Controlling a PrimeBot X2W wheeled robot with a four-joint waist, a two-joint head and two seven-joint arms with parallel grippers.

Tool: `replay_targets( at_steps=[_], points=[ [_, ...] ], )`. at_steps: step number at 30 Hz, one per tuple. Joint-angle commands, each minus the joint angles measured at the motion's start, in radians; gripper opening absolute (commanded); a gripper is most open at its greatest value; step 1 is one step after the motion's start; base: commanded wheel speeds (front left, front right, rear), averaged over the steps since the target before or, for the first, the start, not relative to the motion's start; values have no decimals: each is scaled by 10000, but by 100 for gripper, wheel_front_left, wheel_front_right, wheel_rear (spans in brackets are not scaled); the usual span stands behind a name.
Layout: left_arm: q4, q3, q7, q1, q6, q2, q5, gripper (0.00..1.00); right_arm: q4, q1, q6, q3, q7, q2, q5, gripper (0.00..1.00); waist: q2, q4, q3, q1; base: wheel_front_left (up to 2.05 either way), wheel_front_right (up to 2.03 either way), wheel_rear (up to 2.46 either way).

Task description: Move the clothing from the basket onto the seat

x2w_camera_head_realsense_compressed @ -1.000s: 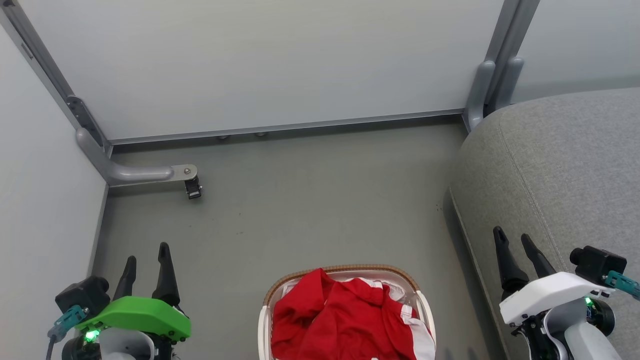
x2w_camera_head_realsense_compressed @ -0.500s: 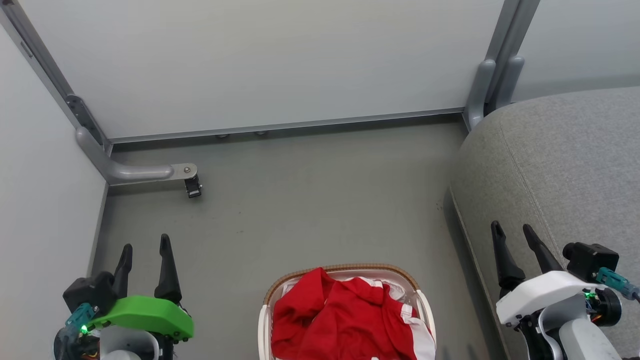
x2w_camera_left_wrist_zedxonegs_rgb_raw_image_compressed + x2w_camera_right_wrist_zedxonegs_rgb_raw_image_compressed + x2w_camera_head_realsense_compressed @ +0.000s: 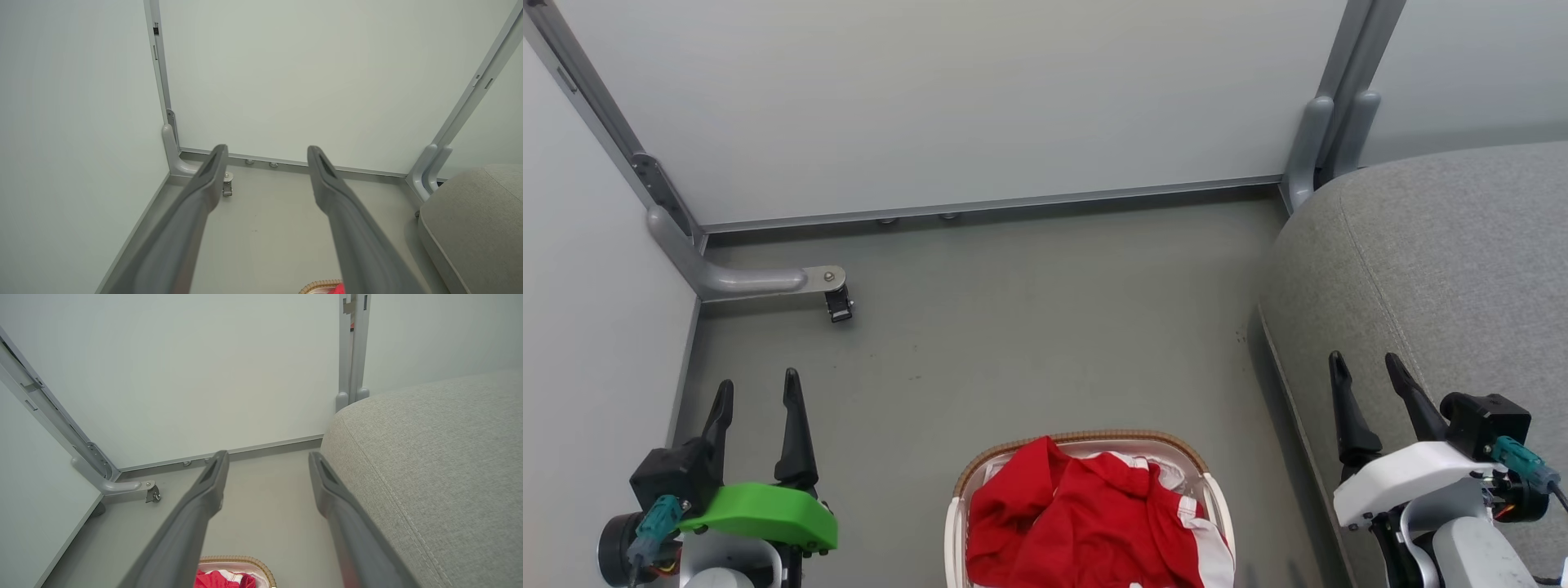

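Left pincer and right pincer both hang spread and empty, so sink one into the bunched clothing in the basket, well short of the seat.

I see bright red clothing with white stripes, between the left jaws and right jaws, in a cream-white basket with a brown woven rim. The seat beside the right jaws is speckled grey with paler stitching. Both pairs of jaws are dark grey-black. The left cover is vivid green, the right cover white. Ahead of the jaws the floor is dull grey-green, the walls pale grey-white, the frame silver-grey.
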Motion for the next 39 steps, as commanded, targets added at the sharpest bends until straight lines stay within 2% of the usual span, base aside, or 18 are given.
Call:
replay_targets(
  at_steps=[1, 11, 23, 28, 39],
  points=[
    [-86, 57, -119, 48, -69, -20, 316, 100, -6, -90, 3, 10, -109, -27, -261, 100, 80, -1, -3, 0, 0, 0, 0],
    [203, 61, -308, 9, -440, -199, 1254, 100, 180, -173, 3, 130, -320, -85, -1001, 100, 89, -66, 310, 0, 0, 0, 0],
    [1595, -1086, -549, -1509, -943, -723, 2027, 100, -359, -1405, 1, 496, -555, -477, -1672, 100, 100, -624, 2596, 0, 0, 0, 0],
    [2591, -1942, -638, -2375, -1123, -776, 2198, 100, -619, -1914, 1, 540, -646, -531, -1912, 100, 105, -945, 3615, 0, 0, 0, 0],
    [5290, -4493, -772, -4450, -1290, -762, 1387, 100, -1226, -2517, -1, 903, -792, -645, -2434, 100, 113, -1489, 5976, 0, 0, 0, 0]
  ],
)
